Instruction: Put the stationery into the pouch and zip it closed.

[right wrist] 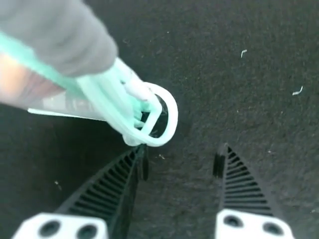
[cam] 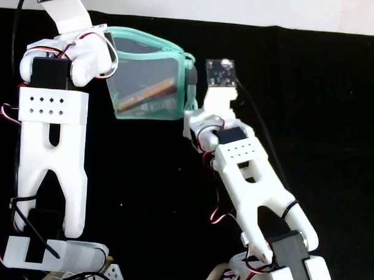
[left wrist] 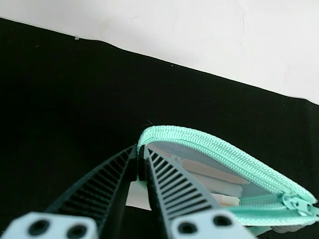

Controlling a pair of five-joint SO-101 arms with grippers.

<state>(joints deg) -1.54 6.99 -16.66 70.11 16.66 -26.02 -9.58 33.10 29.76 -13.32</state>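
A see-through pouch [cam: 149,83] with a mint-green zip hangs above the black table, with a wooden pencil [cam: 145,94] and other stationery inside. My left gripper [left wrist: 140,158] is shut on the pouch's [left wrist: 224,169] zip end, at its left corner in the high view. The zip slider [left wrist: 299,204] sits at the far end of the green zip. My right gripper [right wrist: 182,159] stands open just beside the pouch's right end, where a mint ring pull [right wrist: 154,119] hangs close to one finger [right wrist: 124,184] without being held. In the high view the right gripper [cam: 194,112] sits at the pouch's right edge.
Black cloth [cam: 323,120] covers the table, with a white wall [left wrist: 199,30] beyond its far edge. Free room lies to the right of the right arm [cam: 259,191] and between the two arms.
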